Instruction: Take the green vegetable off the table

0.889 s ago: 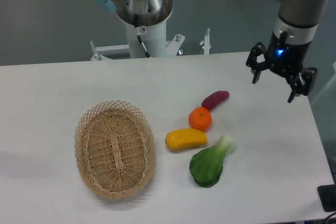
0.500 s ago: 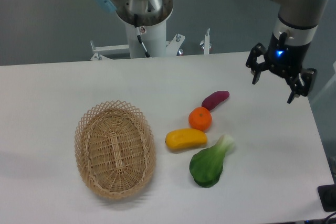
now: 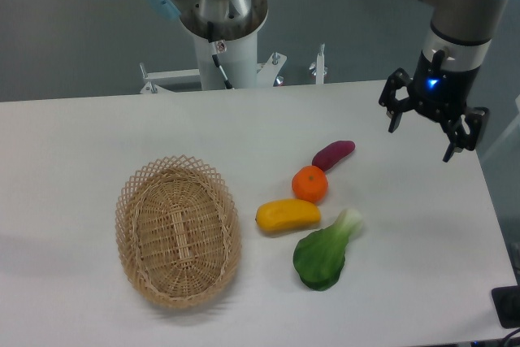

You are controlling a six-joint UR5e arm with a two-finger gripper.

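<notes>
The green vegetable (image 3: 325,251) lies diagonally on the table (image 3: 81,136), stem far-right, leaf near-left, while the gripper (image 3: 422,140) hangs spread and empty.

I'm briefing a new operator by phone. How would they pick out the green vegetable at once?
On the white table, look right of the wicker basket at the small cluster of toy foods. The green vegetable lies nearest the front edge, just below the yellow piece: the only green one, with a dark leaf and pale stem.

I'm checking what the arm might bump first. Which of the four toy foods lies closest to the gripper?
The purple eggplant piece. It lies farthest up and right in the cluster, nearer the open gripper than the orange, the yellow vegetable or the green vegetable.
</notes>
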